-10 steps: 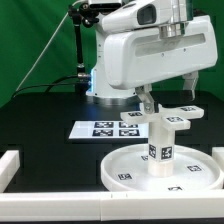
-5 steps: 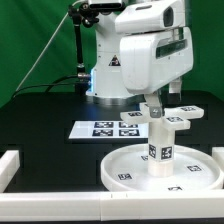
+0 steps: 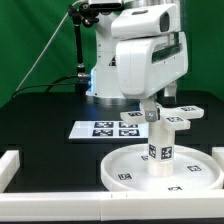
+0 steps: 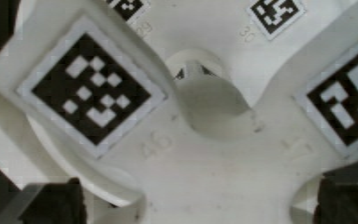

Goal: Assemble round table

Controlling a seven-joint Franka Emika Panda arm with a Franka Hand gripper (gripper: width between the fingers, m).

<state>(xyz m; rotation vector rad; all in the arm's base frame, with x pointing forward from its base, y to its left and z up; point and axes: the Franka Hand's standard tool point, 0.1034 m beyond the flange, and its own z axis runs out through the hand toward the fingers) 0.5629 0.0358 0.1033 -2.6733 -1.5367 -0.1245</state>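
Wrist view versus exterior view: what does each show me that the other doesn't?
Only the wrist view shows the round hole at the cross-shaped piece's centre, close up. Only the exterior view shows the leg standing upright on the round disc, the marker board, and the arm above. Both show the cross-shaped piece with its tags; neither shows clearly how the jaws stand.

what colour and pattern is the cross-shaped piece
White with black-and-white square tags; the cross-shaped piece shows best in the wrist view.
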